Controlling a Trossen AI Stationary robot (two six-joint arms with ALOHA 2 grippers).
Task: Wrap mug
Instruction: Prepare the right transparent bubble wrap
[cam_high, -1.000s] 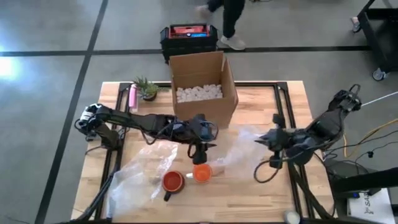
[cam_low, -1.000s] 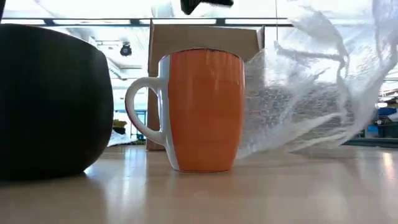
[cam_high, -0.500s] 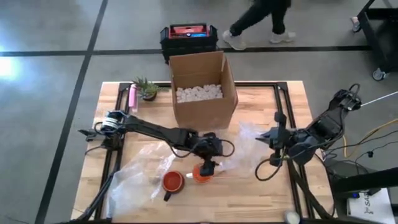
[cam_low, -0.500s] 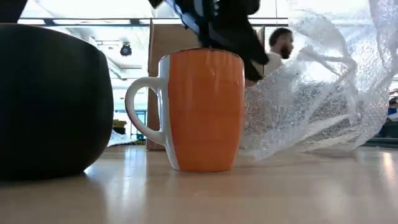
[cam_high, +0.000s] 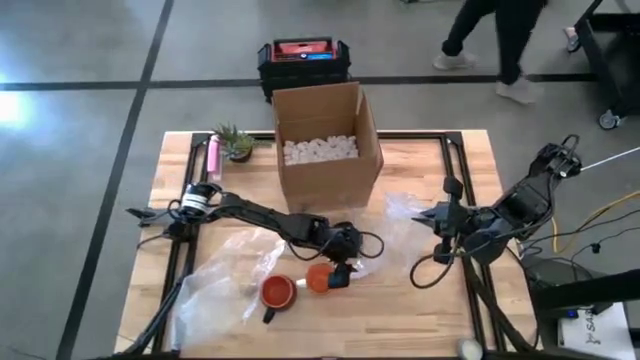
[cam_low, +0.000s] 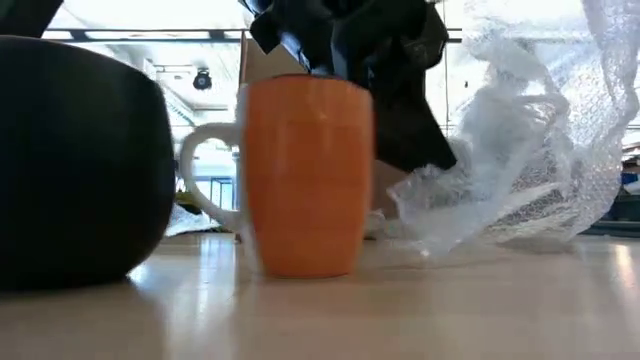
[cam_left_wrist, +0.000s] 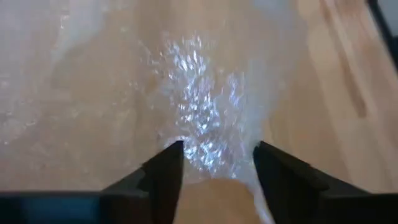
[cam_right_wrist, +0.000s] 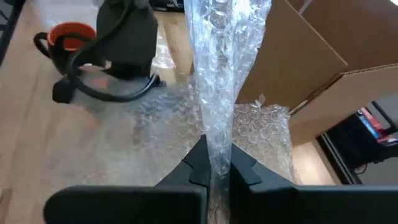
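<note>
High view: orange ceramic mug (cam_high: 322, 279) at desk front-centre. Left gripper (cam_high: 343, 262), fingers spread, beside it over clear bubble wrap sheet (cam_high: 385, 238); right gripper (cam_high: 437, 224) clenched on wrap edge. Keep wrap taut while seating mug.

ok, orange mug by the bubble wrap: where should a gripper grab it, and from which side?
The orange mug stands upright with its white handle sticking out sideways. Probably best to come down from above and pinch the rim on the wall away from the handle. The left gripper is crowding that side over the bubble wrap, which the right gripper pinches.
</note>
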